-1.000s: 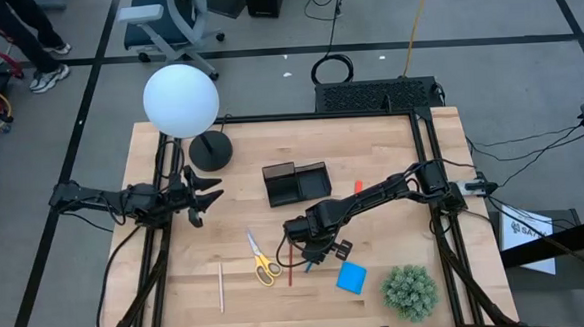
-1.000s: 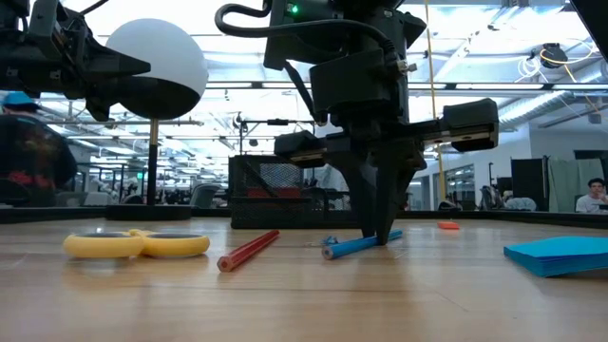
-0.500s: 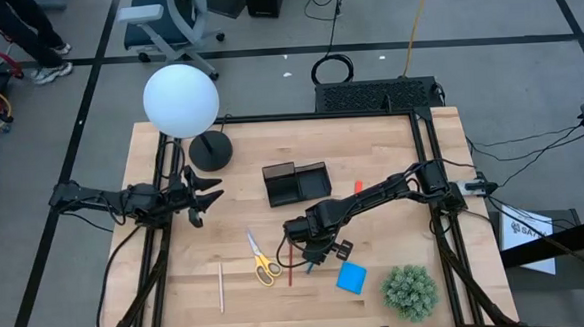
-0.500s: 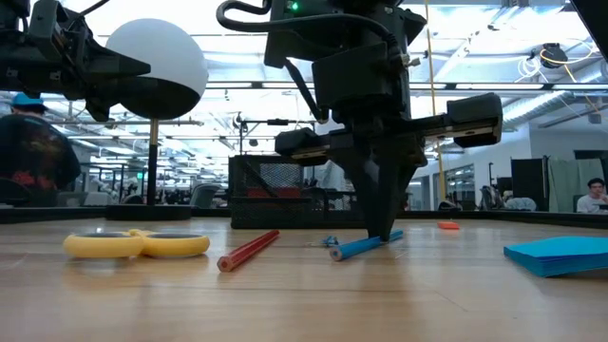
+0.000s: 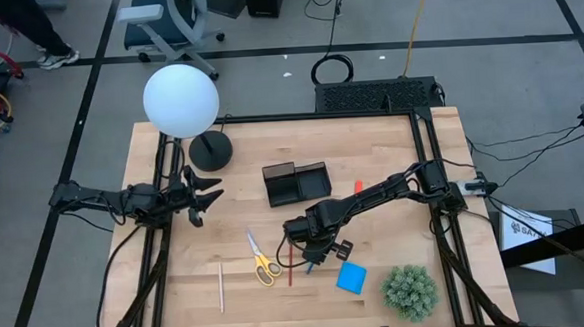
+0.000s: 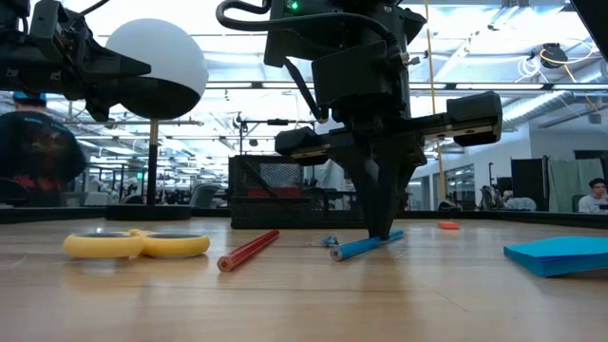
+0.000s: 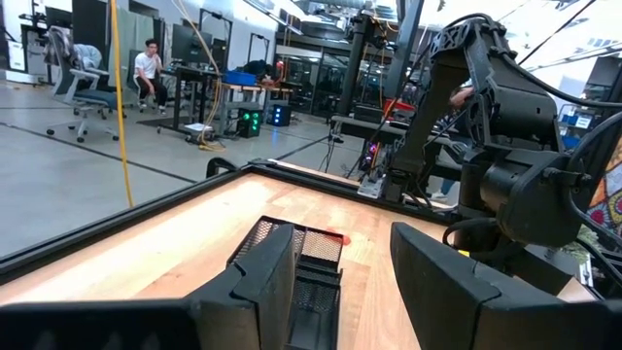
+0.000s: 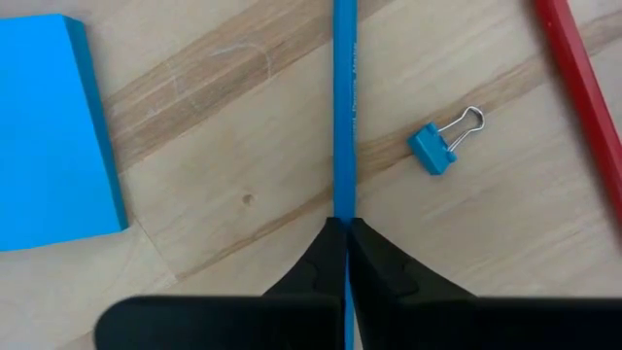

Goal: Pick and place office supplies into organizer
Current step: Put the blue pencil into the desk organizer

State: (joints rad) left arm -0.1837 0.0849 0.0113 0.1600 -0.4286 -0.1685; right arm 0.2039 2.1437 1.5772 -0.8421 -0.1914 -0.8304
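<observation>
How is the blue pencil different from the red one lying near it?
The blue pencil is pinched near its middle by the right claw, which is shut on it; the red pencil lies free, touched by nothing. In the low view the blue pencil shows about as much length as the red one. Both are thin sticks on the wooden table.

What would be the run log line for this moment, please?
right gripper: shut on blue pencil, on table | left gripper: open, waiting at left side | organizer: no supplies seen inside

no readable text, labels, brands or nos. on anything in view
</observation>
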